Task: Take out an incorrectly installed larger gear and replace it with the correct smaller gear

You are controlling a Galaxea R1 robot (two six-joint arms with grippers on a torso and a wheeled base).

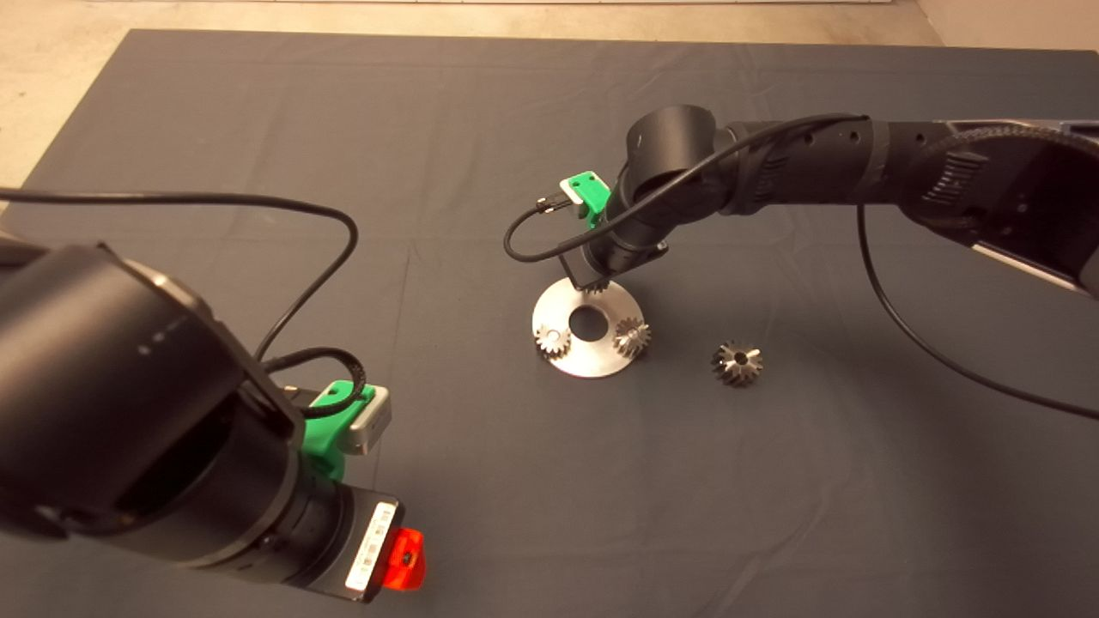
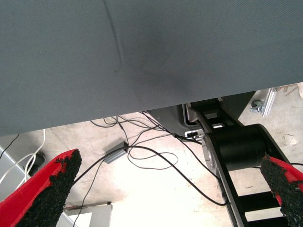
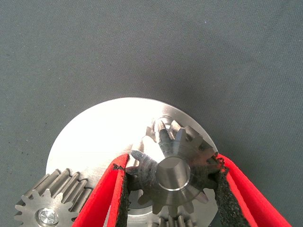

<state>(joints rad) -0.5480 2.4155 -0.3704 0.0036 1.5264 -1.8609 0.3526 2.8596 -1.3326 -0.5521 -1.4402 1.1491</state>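
Red fingers [image 3: 118,189] of the right gripper [image 3: 170,189] clamp a steel gear [image 3: 173,168] over the round plate [image 3: 102,127]. Well apart on the mat [image 1: 481,481] lies the larger gear [image 1: 737,362]. Left gripper [image 2: 165,189] hangs spread, off the mat.

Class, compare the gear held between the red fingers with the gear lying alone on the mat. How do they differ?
The smaller gear sits over the steel disc, clamped by the right gripper; the larger gear lies free on the mat beside it. The smaller gear's centre shows bright metal; the larger gear's is a dark hole. Both are toothed steel. The left gripper waits, lower left.
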